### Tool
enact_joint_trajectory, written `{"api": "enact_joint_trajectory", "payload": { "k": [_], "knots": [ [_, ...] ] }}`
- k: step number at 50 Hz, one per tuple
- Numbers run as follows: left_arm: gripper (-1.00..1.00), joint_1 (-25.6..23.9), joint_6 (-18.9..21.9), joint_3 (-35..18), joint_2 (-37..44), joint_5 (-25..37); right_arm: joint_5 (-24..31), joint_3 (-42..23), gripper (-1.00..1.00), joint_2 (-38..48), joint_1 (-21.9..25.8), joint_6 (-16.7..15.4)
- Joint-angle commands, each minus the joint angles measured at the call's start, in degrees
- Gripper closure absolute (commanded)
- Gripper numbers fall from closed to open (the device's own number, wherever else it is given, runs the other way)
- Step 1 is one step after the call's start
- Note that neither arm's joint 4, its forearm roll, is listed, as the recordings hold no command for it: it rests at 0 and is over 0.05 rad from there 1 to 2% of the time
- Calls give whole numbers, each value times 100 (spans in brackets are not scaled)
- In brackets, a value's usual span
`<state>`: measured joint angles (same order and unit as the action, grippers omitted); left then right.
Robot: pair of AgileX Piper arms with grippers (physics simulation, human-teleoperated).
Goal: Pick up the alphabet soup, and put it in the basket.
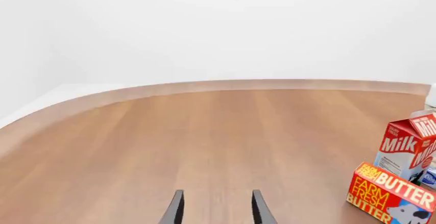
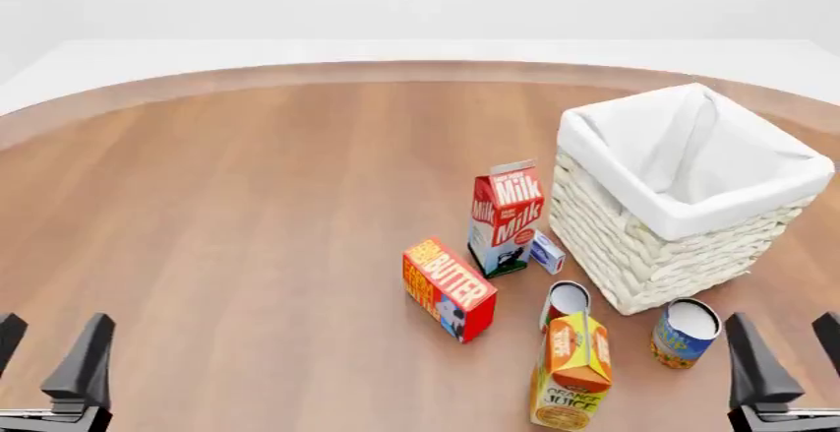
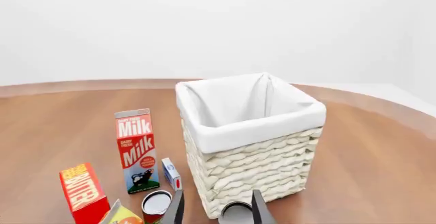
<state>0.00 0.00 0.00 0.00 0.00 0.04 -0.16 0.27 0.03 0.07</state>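
The alphabet soup (image 2: 684,333) is a short can with a blue and yellow-orange label, standing just in front of the basket's near corner. The white wicker basket (image 2: 632,253) with its cloth lining stands at the right of the table. My right gripper (image 2: 792,353) hangs open a little to the right of the can and nearer than it, holding nothing. In the right wrist view the can's top (image 3: 235,213) shows low between the open fingers of that gripper (image 3: 218,209), with the basket (image 3: 253,163) behind. My left gripper (image 2: 46,353) is open at the near left, far from both.
A milk carton (image 2: 506,217), a small white and blue box (image 2: 548,252), a butter box (image 2: 448,289), a red-labelled can (image 2: 566,304) and an orange juice carton (image 2: 571,368) stand left of the soup. The left wrist view shows the milk (image 1: 407,145) and butter (image 1: 391,193).
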Motion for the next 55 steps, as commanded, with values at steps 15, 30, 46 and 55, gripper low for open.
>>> {"api": "enact_joint_trajectory", "payload": {
  "k": [15,30,46,55],
  "knots": [
    [-100,0,0,0,0,0,336,-546,-100,270,95,-227],
    [-100,0,0,0,0,0,1133,-917,-100,171,62,-449],
    [-100,0,0,0,0,0,1675,-1083,-100,176,8,-573],
    [-100,0,0,0,0,0,1731,-1049,-100,297,1,-664]
  ]
}}
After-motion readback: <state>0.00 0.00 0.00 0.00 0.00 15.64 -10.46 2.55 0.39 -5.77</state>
